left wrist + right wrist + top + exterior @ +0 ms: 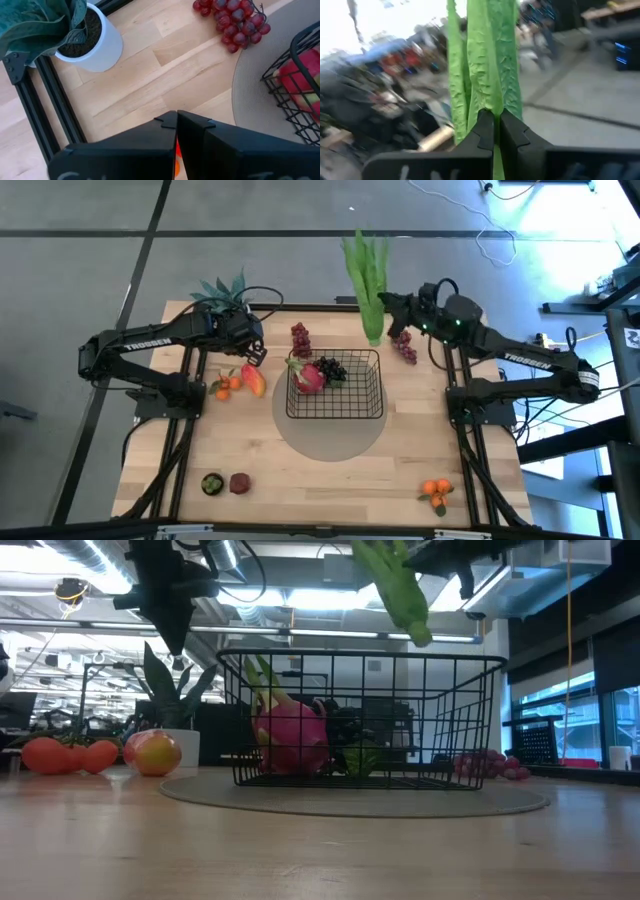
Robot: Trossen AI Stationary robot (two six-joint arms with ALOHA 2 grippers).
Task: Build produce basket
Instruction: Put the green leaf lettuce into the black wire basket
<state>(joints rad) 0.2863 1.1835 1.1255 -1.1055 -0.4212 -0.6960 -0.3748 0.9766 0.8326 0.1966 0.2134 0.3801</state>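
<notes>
The black wire basket (335, 412) stands on a round grey mat and holds a pink dragon fruit (308, 376) and dark grapes (333, 367). My right gripper (386, 310) is shut on a bunch of long green leaves (364, 275), held high over the basket's far right corner; it also shows in the low view (402, 590). My left gripper (256, 352) is shut and empty, above a mango (253, 381) and small oranges (227, 386) left of the basket. Red grape bunches lie at the basket's far left (300, 338) and to its right (404, 349). My right gripper pinches the green leaves (487, 102) between its two fingers, which come level from the table's right and lie across the bunch, near its narrow end. The bunch is lifted clear; its long part reaches past the fingers and its short end (420, 635) hangs down.
A teal plant in a white pot (95, 40) stands at the far left corner. A green fruit (212, 483) and a brown one (239, 483) lie near the front left; small oranges (435, 491) lie at the front right. Bare wood lies in front of the basket.
</notes>
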